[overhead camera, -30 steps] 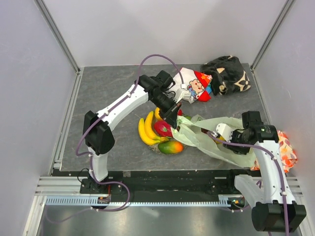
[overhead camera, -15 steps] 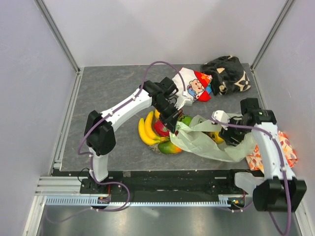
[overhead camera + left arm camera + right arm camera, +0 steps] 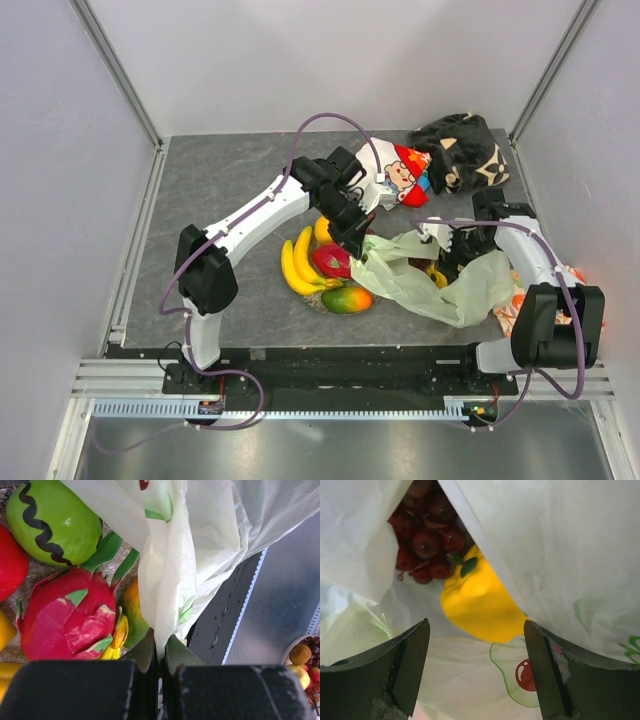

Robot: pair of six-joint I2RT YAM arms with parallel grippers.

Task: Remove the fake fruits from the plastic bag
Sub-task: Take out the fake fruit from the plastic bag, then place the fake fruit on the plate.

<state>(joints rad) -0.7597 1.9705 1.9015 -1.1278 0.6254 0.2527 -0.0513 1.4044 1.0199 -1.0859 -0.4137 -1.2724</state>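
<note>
Closest to the desk's near edge, left of its middle, lies a glossy mango (image 3: pixel 347 299), red fading to green. Beside it the plastic bag (image 3: pixel 440 285), thin, crinkled and pale green, spreads toward the right edge. There it touches an orange leaf-patterned cloth (image 3: pixel 580 300).

Just beyond the mango sit curved yellow bananas (image 3: pixel 297 262) and a pink, scaly dragon fruit (image 3: pixel 332 261). The left wrist view also shows a round green toy watermelon (image 3: pixel 50 522) with a black zigzag line and a red apple (image 3: pixel 10 562).

The left fingers (image 3: pixel 160 662) are pressed tight together on a gathered fold at the bag's left rim, right above the dragon fruit. The right fingers (image 3: pixel 448 250) are spread wide around the bag's right part. Translucent film, printed with a small red fruit mark, lies between them. In the opening beyond them are a smooth yellow pepper (image 3: pixel 480 602) and dark red grapes (image 3: pixel 427 540). I cannot tell whether the tips touch the film.

Toward the far right corner lie a white cartoon-printed cloth (image 3: pixel 400 175) and a crumpled dark cloth (image 3: pixel 462 150).
</note>
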